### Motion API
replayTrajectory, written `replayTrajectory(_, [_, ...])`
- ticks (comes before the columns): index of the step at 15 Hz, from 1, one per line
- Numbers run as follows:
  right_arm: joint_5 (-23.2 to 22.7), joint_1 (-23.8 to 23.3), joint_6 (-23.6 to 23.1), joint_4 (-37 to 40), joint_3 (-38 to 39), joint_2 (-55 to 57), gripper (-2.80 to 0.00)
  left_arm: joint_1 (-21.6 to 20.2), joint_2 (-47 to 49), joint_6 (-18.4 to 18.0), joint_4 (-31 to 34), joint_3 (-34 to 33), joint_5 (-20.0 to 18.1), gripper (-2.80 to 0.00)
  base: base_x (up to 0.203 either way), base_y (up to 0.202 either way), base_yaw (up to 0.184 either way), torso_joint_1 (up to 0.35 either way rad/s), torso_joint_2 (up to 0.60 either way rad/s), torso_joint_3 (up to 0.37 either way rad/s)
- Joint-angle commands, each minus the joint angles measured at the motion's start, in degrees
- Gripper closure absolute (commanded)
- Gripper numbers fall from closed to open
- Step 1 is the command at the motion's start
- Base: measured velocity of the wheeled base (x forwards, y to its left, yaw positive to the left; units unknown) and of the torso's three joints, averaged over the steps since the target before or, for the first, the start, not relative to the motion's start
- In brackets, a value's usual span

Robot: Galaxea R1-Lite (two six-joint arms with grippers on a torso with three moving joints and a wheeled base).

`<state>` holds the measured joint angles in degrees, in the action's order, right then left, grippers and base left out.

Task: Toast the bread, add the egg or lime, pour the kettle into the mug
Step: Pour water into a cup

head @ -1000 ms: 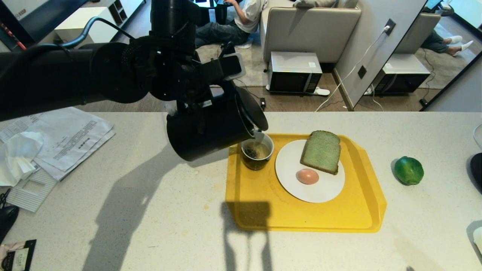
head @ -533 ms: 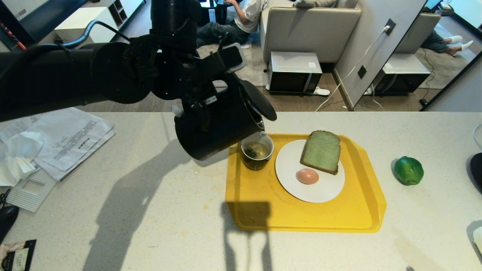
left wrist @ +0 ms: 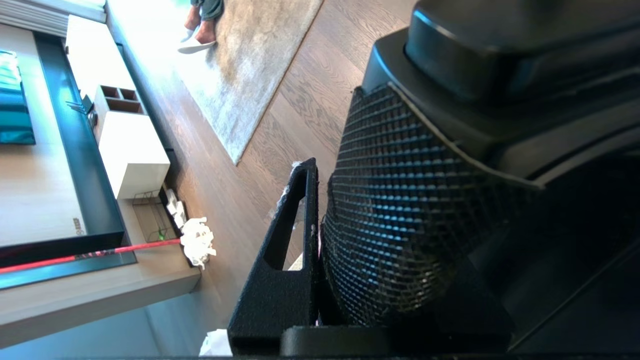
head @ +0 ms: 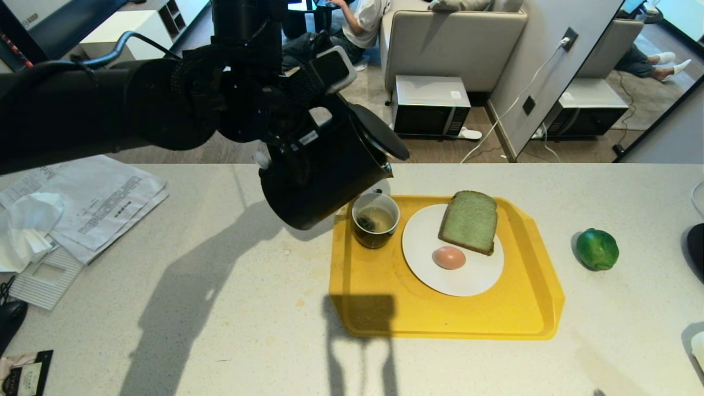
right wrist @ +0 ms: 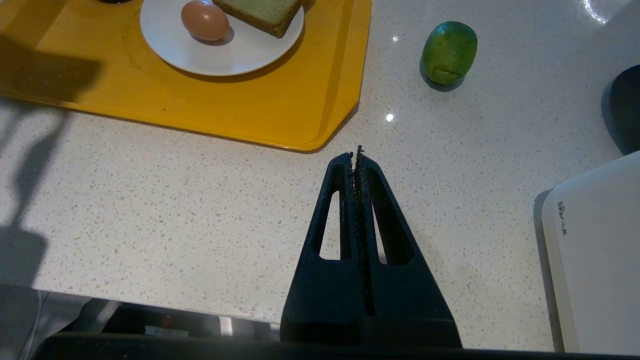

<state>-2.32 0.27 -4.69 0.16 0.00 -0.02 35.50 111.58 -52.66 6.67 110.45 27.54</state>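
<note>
The left gripper (head: 300,135) was clamped on the handle of the kettle (head: 324,176), held tilted in the air just above and left of the mug (head: 375,219). The mug stood on the tray (head: 440,313), beside the plate (head: 467,280) carrying the bread (head: 469,221) and egg (head: 449,257). The lime (head: 597,249) lay right of the tray. The right gripper (right wrist: 356,160), fingers pressed together, hung empty near the tray's corner.
</note>
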Motion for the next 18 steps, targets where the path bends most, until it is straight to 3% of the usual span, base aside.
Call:
replayTrajectory(1, [-0.1,0.0,-0.1,0.0,0.1,0.0,0.00,0.0,-0.5,0.6,0.0,-0.3,0.1,0.00,0.000,0.000,0.000,0.000,0.00,0.000])
replayTrajectory(4, [-0.1,0.0,-0.1,0.0,0.1,0.0,0.00,0.1,-1.7,2.9,-3.1,-4.8,-0.9,0.00,0.000,0.000,0.000,0.000,0.00,0.000])
replayTrajectory(11, [-0.1,0.1,-0.1,0.0,0.1,0.0,0.00,-1.3,-6.7,6.2,-22.8,-20.8,-1.4,0.00,0.000,0.000,0.000,0.000,0.00,0.000])
replayTrajectory(18, [-0.1,0.0,-0.1,0.0,0.1,0.0,0.00,-5.1,-13.9,6.1,-24.2,-29.3,-1.7,0.00,0.000,0.000,0.000,0.000,0.00,0.000])
